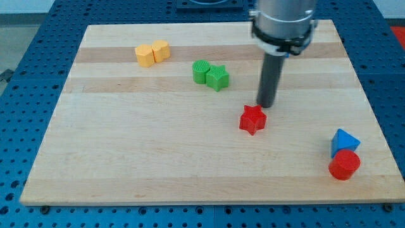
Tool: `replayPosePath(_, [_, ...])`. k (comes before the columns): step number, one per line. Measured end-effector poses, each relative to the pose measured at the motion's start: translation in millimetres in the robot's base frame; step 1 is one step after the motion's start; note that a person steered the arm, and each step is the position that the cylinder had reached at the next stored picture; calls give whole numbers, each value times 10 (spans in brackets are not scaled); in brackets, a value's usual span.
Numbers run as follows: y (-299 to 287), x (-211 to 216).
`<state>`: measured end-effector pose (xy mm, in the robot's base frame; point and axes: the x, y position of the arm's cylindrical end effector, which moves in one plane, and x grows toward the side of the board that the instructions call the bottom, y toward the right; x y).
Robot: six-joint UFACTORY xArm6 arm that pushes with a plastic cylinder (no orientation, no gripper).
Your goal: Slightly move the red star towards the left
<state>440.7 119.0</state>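
The red star (252, 119) lies on the wooden board (158, 152), a little right of the middle. My tip (266, 104) stands just above and to the right of the star, very close to its upper right point or touching it; I cannot tell which. The dark rod rises from there to the arm's grey body at the view's top.
A green cylinder (201, 71) and a green star (218, 78) touch left of the rod. Two yellow blocks (152, 52) sit at the upper left. A blue block (343, 141) and a red cylinder (344, 164) sit at the lower right, near the board's edge.
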Motion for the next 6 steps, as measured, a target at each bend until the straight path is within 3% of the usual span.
replayPosePath(1, [225,316])
replayPosePath(2, [-1,444])
replayPosePath(4, [-1217,440])
replayPosePath(5, [-916,353])
replayPosePath(6, [91,214])
